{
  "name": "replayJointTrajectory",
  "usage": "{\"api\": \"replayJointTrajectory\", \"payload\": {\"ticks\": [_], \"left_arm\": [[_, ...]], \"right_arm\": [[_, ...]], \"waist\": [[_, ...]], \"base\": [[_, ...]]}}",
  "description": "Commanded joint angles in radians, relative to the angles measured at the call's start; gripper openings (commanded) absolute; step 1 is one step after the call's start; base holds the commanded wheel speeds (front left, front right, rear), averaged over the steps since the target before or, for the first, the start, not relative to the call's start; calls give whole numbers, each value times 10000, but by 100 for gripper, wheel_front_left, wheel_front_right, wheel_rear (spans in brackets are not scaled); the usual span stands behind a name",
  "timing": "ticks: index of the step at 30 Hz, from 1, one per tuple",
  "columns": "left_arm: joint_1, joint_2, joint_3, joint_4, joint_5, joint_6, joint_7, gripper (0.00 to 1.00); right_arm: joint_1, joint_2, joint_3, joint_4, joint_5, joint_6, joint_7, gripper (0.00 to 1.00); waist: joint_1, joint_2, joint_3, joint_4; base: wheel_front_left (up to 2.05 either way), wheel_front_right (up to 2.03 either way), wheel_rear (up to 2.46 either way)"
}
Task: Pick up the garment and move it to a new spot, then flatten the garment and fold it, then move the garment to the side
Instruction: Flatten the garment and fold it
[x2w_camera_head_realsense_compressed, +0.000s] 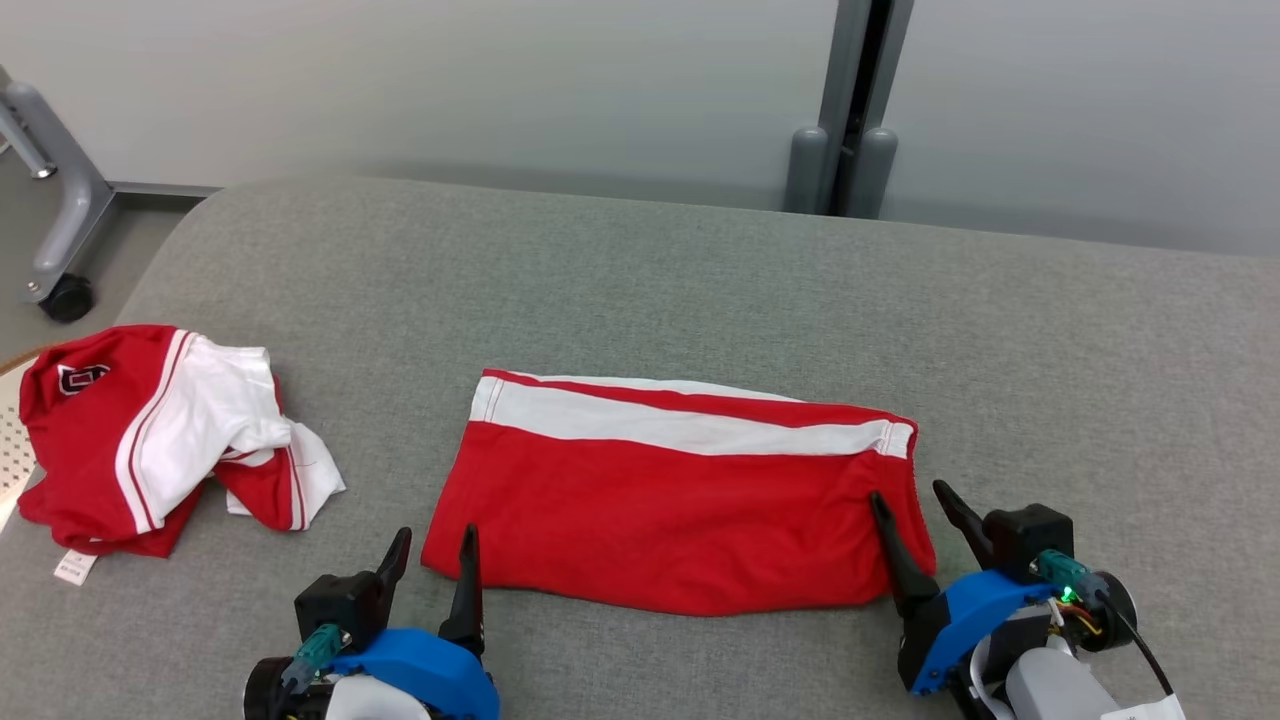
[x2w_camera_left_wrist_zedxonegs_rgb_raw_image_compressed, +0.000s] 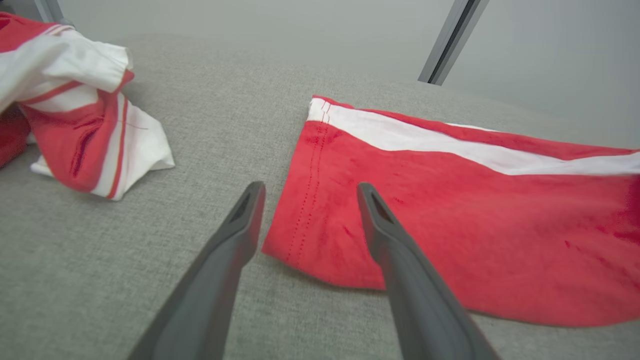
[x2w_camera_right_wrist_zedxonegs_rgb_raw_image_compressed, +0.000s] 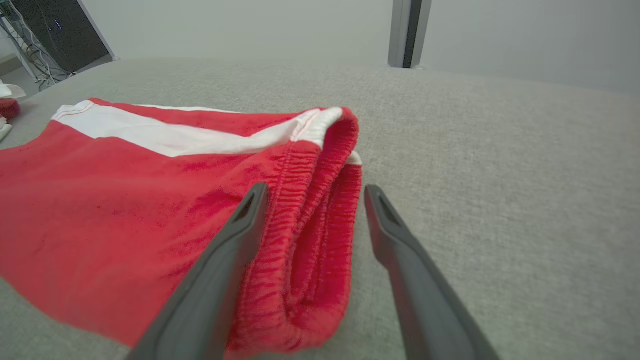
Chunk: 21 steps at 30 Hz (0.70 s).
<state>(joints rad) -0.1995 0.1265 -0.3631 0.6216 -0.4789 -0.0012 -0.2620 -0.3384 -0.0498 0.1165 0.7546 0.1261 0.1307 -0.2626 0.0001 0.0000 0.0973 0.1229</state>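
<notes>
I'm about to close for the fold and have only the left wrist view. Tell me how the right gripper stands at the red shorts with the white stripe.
Observer: The right gripper is open, straddling the elastic waistband of the red fabric shorts: one finger over cloth, the other over the grey padded table.
Operator: Report how that end lies.
Observer: Two gathered waistband layers lie stacked, one on the other.
Operator: Check my far left.
Observer: The crumpled red-and-white garment has a white label sticking out on its near side, on the table.
</notes>
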Motion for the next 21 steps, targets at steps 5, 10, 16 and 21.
{"api": "replayJointTrajectory", "payload": {"ticks": [5,10,16,21], "left_arm": [[144,-172,361,-59,372,-239,-41,100],[201,-293,697,-43,684,-428,-41,100],[60,-451,991,1,1050,-600,-41,100],[90,-513,1213,21,1277,-711,-41,100]], "right_arm": [[-6,-26,-283,794,-89,1,-32,100],[194,-24,-100,1162,686,1,-6,100],[320,10,816,1256,2134,1,28,0],[356,-9,642,1002,2846,1,14,0]], "waist": [[-1,0,205,287],[-1,0,317,276],[-1,0,376,173],[-1,0,282,77]], "base": [[0,0,0],[0,0,0],[0,0,0],[0,0,0]]}}
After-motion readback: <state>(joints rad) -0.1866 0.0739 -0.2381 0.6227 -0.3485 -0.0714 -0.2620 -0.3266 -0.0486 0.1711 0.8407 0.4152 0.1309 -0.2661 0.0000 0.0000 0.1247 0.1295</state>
